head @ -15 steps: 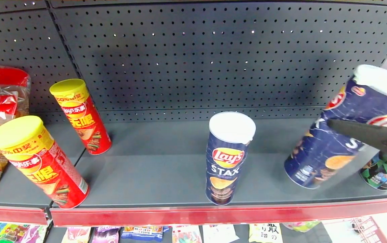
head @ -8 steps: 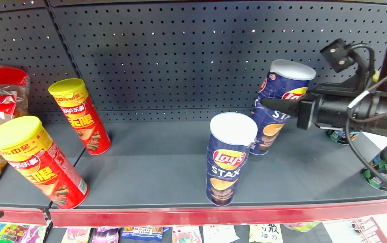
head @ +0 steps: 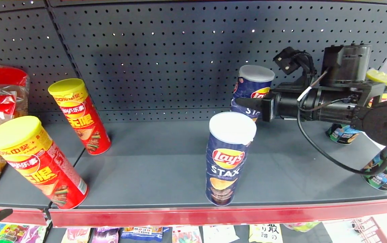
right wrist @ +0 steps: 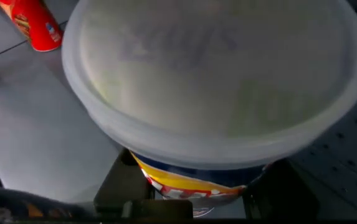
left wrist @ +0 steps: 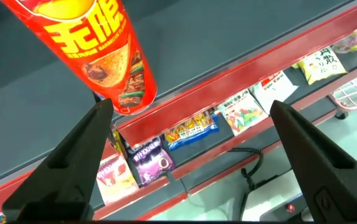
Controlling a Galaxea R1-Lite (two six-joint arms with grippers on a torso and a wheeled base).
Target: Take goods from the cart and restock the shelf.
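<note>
The blue chip can (head: 252, 89) is a thin-walled cardboard tube with a pale plastic lid (right wrist: 215, 81). By my judgement it is light and fairly stiff along its length, but it would dent under a hard squeeze, the chips inside are brittle, and its glossy wrap looks slick. The safest hold is across the round body around mid-height or a little above, well below the lid, since the lid could pop off if pinched or pushed.

The right gripper (head: 249, 101) holds it that way, with its fingers closed on the can's sides just under the upper label. The can stands nearly upright at the back of the shelf (head: 159, 168), close to the perforated back panel (head: 180, 60). It is directly behind a second blue can (head: 229, 158) at the shelf's front edge. That front can hides the held one's base, so I cannot tell whether it is on the shelf yet. A tall, narrow can like this tips easily, so it should be let go only once its base sits flat.

Two red cans (head: 78, 116) with yellow lids stand well apart to the left, one behind the other. Green-patterned cans (head: 386, 172) sit at the right end.

The left gripper (left wrist: 190, 168) hangs low by the shelf's red front lip (left wrist: 240, 68), with its fingers spread wide and nothing between them.
</note>
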